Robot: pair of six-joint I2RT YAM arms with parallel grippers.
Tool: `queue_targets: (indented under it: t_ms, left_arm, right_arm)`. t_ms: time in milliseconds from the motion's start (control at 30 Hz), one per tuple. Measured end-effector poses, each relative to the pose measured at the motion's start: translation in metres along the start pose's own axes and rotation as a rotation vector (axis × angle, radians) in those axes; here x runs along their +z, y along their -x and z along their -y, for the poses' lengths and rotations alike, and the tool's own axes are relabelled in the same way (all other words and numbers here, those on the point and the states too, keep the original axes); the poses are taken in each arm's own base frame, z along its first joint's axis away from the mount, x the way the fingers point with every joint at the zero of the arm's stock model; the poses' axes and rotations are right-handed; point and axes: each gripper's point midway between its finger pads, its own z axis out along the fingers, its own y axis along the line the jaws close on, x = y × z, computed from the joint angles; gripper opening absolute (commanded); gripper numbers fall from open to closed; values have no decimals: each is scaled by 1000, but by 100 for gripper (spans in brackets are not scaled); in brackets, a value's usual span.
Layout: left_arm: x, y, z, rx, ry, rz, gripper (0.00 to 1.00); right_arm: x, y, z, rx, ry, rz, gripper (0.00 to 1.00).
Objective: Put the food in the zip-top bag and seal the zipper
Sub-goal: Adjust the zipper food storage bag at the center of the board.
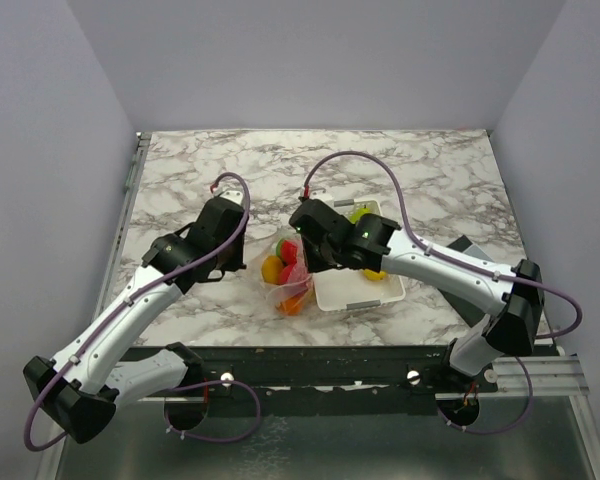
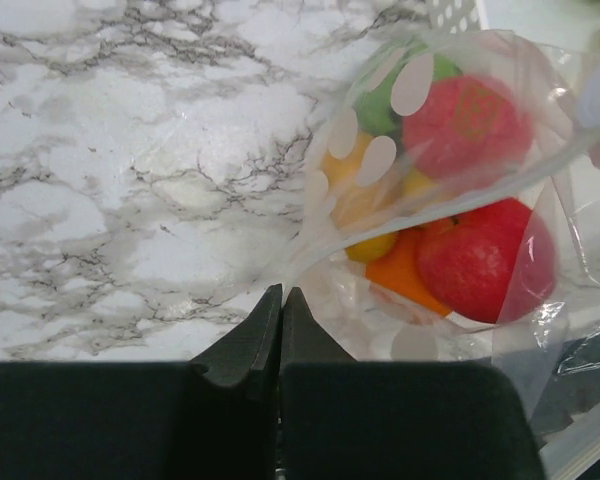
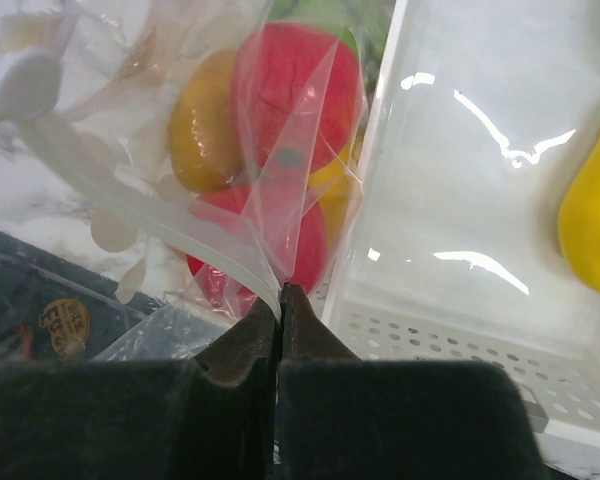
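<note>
Counter (image 1: 430, 180): marble, both arms reaching in from the near edge.

Bag (image 1: 285, 280): lies about mid-counter, nearer the near edge, touching the left wall of the white basket (image 1: 345, 292). See-through, wrinkled.

Food (image 2: 485, 260): mostly inside the bag. Two red fruits, one orange, one yellow and one green show through the film, packed together. One yellow fruit (image 3: 590, 215) sits in the basket, apart from the bag. A green one (image 1: 358, 213) shows at the basket's far end.

Left gripper (image 2: 281, 295): comes at the bag from its left side. Jaws clenched, no gap between them, with the bag's corner pinched at the tips. The film fans out from there towards the fruit.

Right gripper (image 3: 280, 295): over the seam between bag and basket. Jaws clenched on the end of the zipper (image 3: 195, 245). The strip runs out from the tips in a pale curved band across the bag's top.

Zipper state: cannot tell whether it is pressed closed along its length. Film is creased and folded over the red fruit near the right tips.
</note>
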Motion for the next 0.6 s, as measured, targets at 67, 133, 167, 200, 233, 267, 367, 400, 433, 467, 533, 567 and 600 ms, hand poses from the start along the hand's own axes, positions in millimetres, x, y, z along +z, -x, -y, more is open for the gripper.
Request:
queue_targets:
  t_ms: [67, 133, 167, 200, 233, 267, 367, 400, 433, 467, 533, 567, 600]
  left_arm:
    - [-9, 13, 2, -8, -9, 36, 0]
    - [-19, 30, 5, -16, -21, 82, 0]
    - [-24, 35, 6, -19, -26, 99, 0]
    - [-31, 43, 7, -22, -32, 122, 0]
    - [-36, 48, 7, -25, -36, 139, 0]
    - [-41, 53, 8, -29, -41, 154, 0]
    - [-49, 58, 7, -35, -46, 180, 0]
    - [-48, 57, 7, -34, -44, 177, 0]
    - [-47, 56, 6, -34, -43, 175, 0]
    - [-43, 53, 6, -32, -40, 166, 0]
    - [-32, 43, 4, -26, -29, 141, 0]
    - [-24, 34, 3, -20, -20, 116, 0]
    - [-19, 28, 2, -15, -12, 96, 0]
  right_arm:
    - [-9, 16, -5, 8, 12, 40, 1]
    - [-22, 36, -11, 15, 30, 91, 1]
    - [-29, 45, -14, 18, 41, 115, 1]
    - [-35, 52, -16, 22, 49, 135, 1]
    - [-42, 59, -17, 24, 57, 155, 1]
    - [-47, 66, -19, 28, 65, 174, 1]
    - [-54, 74, -20, 29, 72, 203, 1]
    - [-54, 74, -19, 26, 68, 203, 1]
    - [-52, 73, -19, 24, 66, 200, 1]
    - [-50, 72, -19, 22, 62, 196, 1]
    - [-41, 67, -18, 18, 53, 184, 1]
    - [-35, 63, -16, 15, 44, 173, 1]
    - [-28, 59, -14, 13, 32, 161, 1]
